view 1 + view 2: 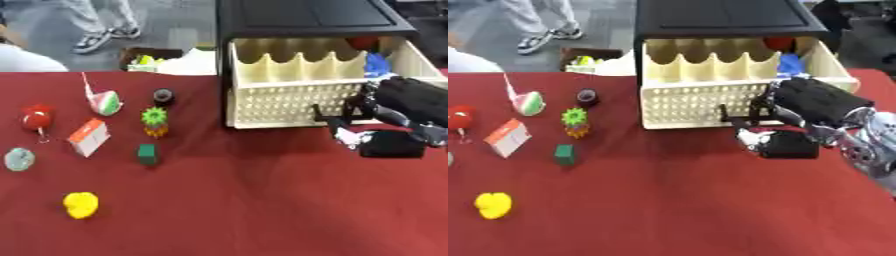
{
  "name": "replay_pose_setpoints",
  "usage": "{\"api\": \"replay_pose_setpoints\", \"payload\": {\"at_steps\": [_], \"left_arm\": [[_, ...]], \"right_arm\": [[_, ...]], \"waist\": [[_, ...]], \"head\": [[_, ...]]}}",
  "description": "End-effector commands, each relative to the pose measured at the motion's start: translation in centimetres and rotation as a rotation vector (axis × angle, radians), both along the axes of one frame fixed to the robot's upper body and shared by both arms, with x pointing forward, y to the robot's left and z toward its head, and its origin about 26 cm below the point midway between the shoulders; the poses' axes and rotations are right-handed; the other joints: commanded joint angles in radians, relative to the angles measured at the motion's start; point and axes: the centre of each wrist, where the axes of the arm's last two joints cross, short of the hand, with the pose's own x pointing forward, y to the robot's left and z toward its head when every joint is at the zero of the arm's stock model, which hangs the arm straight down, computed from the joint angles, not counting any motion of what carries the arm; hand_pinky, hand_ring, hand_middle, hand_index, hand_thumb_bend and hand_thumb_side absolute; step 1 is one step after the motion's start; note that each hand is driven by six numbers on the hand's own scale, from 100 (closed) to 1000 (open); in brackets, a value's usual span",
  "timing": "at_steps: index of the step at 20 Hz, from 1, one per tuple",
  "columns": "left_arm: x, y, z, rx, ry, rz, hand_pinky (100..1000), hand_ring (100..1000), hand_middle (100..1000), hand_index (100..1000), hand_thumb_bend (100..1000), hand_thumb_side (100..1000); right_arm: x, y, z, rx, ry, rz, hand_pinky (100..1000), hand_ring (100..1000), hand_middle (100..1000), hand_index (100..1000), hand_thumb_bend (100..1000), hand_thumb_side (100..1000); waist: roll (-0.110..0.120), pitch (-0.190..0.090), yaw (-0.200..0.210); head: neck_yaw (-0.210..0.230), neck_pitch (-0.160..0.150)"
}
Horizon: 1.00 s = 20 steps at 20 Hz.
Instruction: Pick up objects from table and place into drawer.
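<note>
1. Left eye view: the worktop [245,210] carries a red cover. The cream drawer [297,97] stands pulled open from the black cabinet [302,17] at the far right.
2. Left eye view: the loose objects lie on the left half, well apart from the drawer: red ball [37,117], grey-green round piece [18,159], orange-and-white box [88,137], yellow lump [80,204], green cube [147,154], pineapple toy [155,121], dark round piece [163,95] and watermelon-slice toy [105,102].
3. Left eye view: a blue item [375,64] and a red item [361,43] lie inside the drawer at its right end.
4. Right eye view: the right hand [785,140] sits just in front of the drawer's front right corner, low over the worktop. Its fingers are curled downward; whether they clamp anything cannot be told, as the dark mass under them is indistinct.
5. Right eye view: every loose object lies well to the left of the right hand; the dark round piece is the nearest.
6. Both views: the left hand does not show.
</note>
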Motion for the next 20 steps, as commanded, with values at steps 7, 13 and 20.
{"api": "replay_pose_setpoints", "payload": {"at_steps": [7,13,20], "left_arm": [[-0.3,0.1,0.7,0.004,-0.029,-0.001,475,577,614,757,100,822],[-0.3,0.1,0.6,0.003,-0.026,-0.001,475,577,614,757,100,822],[-0.3,0.1,0.6,0.002,-0.026,-0.002,475,577,614,757,100,823]], "right_arm": [[-0.6,-0.4,-1.1,-0.005,-0.006,0.040,100,100,100,569,100,1000],[-0.6,-0.5,-1.3,0.034,0.032,0.046,100,100,100,576,100,1000],[-0.6,-0.4,-1.3,0.064,0.105,0.059,100,100,100,584,100,1000]], "waist": [[0.004,-0.023,-0.004],[0.005,-0.026,-0.005],[0.004,-0.026,-0.004]], "head": [[0.011,0.007],[0.016,0.009],[0.015,0.011]]}}
